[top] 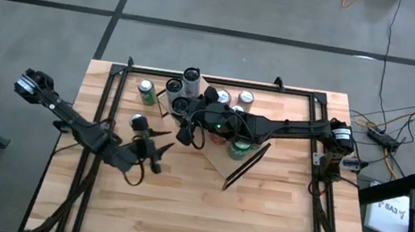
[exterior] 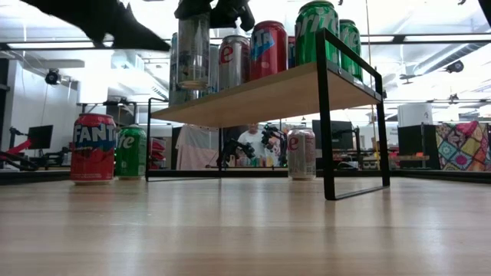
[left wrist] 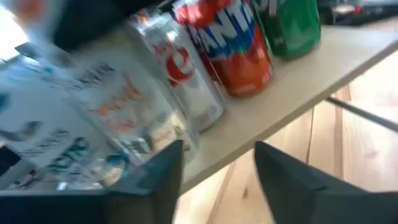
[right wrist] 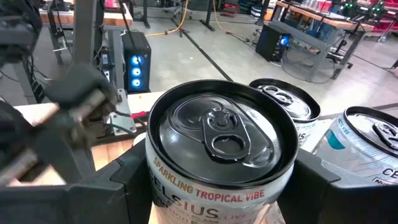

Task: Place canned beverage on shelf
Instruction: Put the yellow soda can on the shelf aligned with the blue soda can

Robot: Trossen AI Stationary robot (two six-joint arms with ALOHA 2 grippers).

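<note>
A slim silver Celsius can (right wrist: pixel 221 143) is held upright just above the left end of the shelf (top: pixel 217 164), a light-wood board on black end frames. My right gripper (right wrist: pixel 224 186) is shut on it, reaching in over the shelf from the table's right. In the low view the can (exterior: pixel 192 50) hangs under that gripper (exterior: pixel 215 9). My left gripper (top: pixel 160 148) is open and holds nothing. It hovers near the shelf's front left edge (left wrist: pixel 292 93), its fingers (left wrist: pixel 165 180) pointing at the cans there. My right gripper pinches the Celsius can's upper wall just under the rim (right wrist: pixel 155 177) between its two fingers (right wrist: pixel 130 180), one on each side. The fingers come nearly level from the table's right. The can is upright; its bottom is just above the board.
On the shelf stand a silver Coke can (exterior: pixel 234 61), a red Fanta can (exterior: pixel 268 50) and green cans (exterior: pixel 317 31). Two more Celsius cans (right wrist: pixel 286 102) stand close behind the held one. On the table are a Fanta can (exterior: pixel 93 147), a green can (exterior: pixel 131 152) and a Coke can (exterior: pixel 301 153).
</note>
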